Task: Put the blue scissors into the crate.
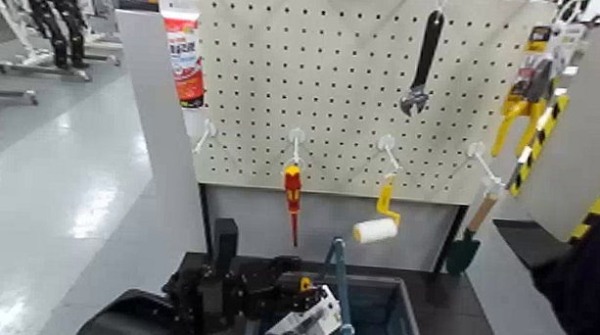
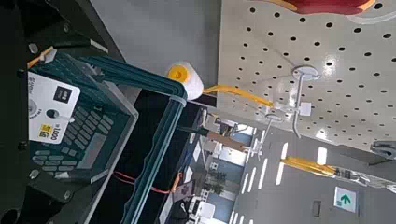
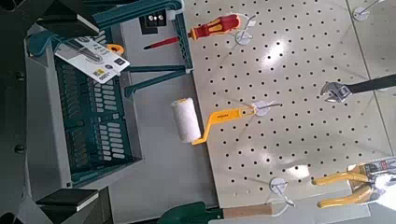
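Judging handling: scissors [image 3: 82,49] probably light, rigid; card [image 3: 105,67] bendy, slick. Both inside crate [image 1: 411,320]. Left gripper [image 2: 93,112] at crate, jaws apart; right gripper [image 3: 93,112] faces crate, jaws apart. Any regrip: pinch flat card edge, avoiding blades.

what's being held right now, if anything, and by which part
Nothing looks held: the left gripper is open by the crate, with the scissors card loose inside it. The right gripper is open too, gripping nothing.
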